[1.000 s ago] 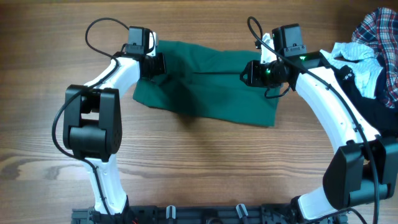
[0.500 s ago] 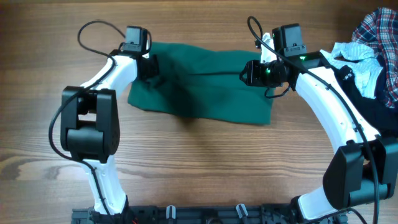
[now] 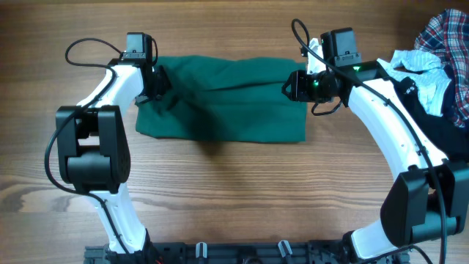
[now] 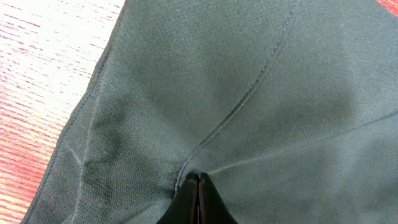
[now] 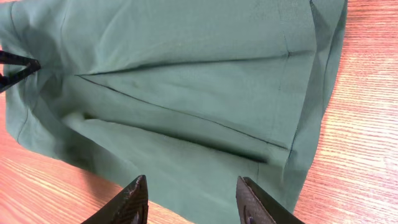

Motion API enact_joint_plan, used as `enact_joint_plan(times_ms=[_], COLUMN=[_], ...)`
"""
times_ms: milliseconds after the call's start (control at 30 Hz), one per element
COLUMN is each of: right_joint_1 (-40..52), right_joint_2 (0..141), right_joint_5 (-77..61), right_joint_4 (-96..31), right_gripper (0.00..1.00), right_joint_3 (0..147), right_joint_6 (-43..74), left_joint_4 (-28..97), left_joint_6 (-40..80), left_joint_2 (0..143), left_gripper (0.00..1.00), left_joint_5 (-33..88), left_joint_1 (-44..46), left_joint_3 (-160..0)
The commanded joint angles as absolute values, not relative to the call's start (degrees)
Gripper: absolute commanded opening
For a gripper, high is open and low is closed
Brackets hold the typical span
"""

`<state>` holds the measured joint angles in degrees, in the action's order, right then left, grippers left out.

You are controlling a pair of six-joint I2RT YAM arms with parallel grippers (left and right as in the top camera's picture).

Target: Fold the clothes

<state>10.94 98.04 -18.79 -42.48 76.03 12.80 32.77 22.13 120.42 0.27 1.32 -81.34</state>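
A dark green garment [image 3: 227, 99] lies spread across the far middle of the wooden table [image 3: 234, 198]. My left gripper [image 3: 156, 82] is at its left end, shut on a pinch of the green fabric beside a seam, as the left wrist view [image 4: 198, 180] shows; the cloth [image 4: 249, 74] puckers toward the tips. My right gripper [image 3: 291, 86] hovers over the garment's right end. In the right wrist view its jaws [image 5: 191, 179] are open and empty above the cloth [image 5: 186, 74]. The left gripper's tips [image 5: 18, 65] show at the cloth's far end there.
A pile of other clothes sits at the right edge: a red plaid shirt [image 3: 448, 33], a light blue and white piece [image 3: 419, 70] and a dark garment [image 3: 440, 125]. My right arm passes beside this pile.
My left gripper has moved left with the fabric pinched in it, drawing the garment leftward and flatter. The garment's right edge has slid left. The right arm has stayed in place.
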Motion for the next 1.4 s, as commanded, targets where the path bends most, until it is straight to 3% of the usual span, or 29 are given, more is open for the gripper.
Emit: enact_joint_plan(times_ms=[0, 300, 433, 533, 600, 900, 1167, 1367], right_joint_1=[10.8, 10.8, 10.8, 10.8, 10.8, 10.8, 10.8, 10.8], right_joint_2=[98.8, 98.8, 98.8, 98.9, 99.0, 99.0, 97.2, 96.1], right_joint_5=[-17.8, -18.1, -17.9, -17.8, -17.8, -17.6, -16.7, -16.7], right_joint_4=[-41.9, -39.7, -39.3, -38.3, -37.9, -42.4, -52.2, -61.0], right_gripper=[0.46, 0.56, 0.56, 0.57, 0.57, 0.57, 0.72, 0.73], right_joint_3=[76.4, 76.5, 76.5, 76.5, 76.5, 76.5, 76.5, 76.5], right_joint_6=[13.5, 13.8, 13.9, 13.9, 13.9, 10.6, 10.6, 12.4], left_joint_4=[35.2, 35.2, 35.3, 35.6, 35.8, 41.3, 52.6, 58.8], left_joint_6=[23.4, 22.8, 22.8, 22.8, 22.8, 19.7, 20.4, 25.5], left_joint_2=[123.5, 114.8, 109.8, 106.8, 106.2, 103.0, 93.1, 90.8], left_gripper=[0.04, 0.06, 0.22, 0.45, 0.47, 0.41, 0.42, 0.44], left_joint_5=[-2.0, -0.6, 0.6, 0.6, 0.6, 0.6, 0.6, 0.6], left_joint_1=[0.4, 0.4, 0.4, 0.9, 1.0, 1.3, 1.3, 1.3], left_joint_3=[-78.0, -79.0, -79.0, -79.0, -79.0, -79.0, -79.0, -78.9])
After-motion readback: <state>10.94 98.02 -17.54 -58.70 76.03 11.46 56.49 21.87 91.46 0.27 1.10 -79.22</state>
